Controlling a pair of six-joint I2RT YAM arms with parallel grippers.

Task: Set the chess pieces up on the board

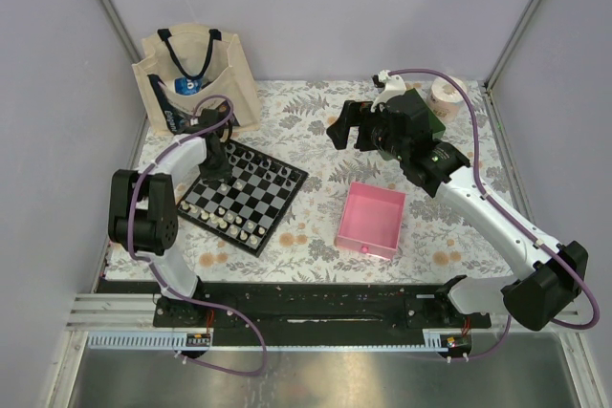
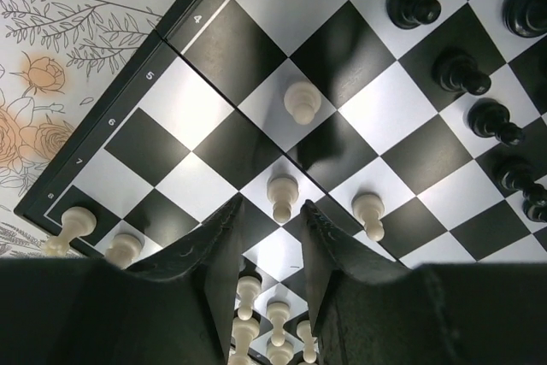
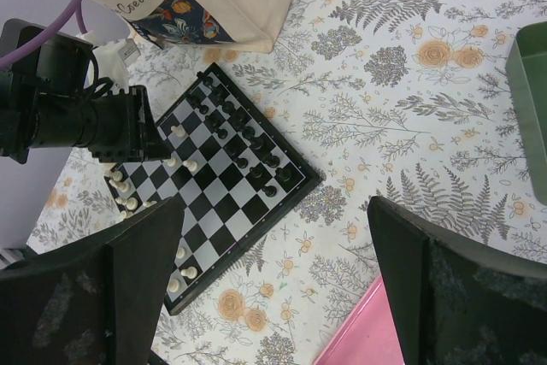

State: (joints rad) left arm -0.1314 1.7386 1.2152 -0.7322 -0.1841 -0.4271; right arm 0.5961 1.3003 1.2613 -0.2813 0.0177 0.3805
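The checkered board point(image 1: 263, 200) lies left of centre on the floral cloth. Cream-white pieces point(image 1: 229, 220) line its near-left side and black pieces point(image 1: 271, 171) its far-right side. My left gripper point(image 1: 218, 165) hovers low over the board's left part. In the left wrist view it point(image 2: 272, 205) is open and empty. A white pawn point(image 2: 282, 197) stands just beyond its fingertips, with two more white pawns point(image 2: 301, 102) close by and black pieces point(image 2: 461, 73) to the right. My right gripper point(image 1: 345, 127) is raised right of the board, wide open and empty point(image 3: 275, 211). The board also shows in the right wrist view point(image 3: 224, 209).
A pink square tray point(image 1: 372, 220) sits right of the board, its corner in the right wrist view point(image 3: 363, 339). A cream tote bag point(image 1: 196, 78) stands at the back left. A green tray's edge point(image 3: 530, 117) and a tape roll point(image 1: 445, 93) are at the back right.
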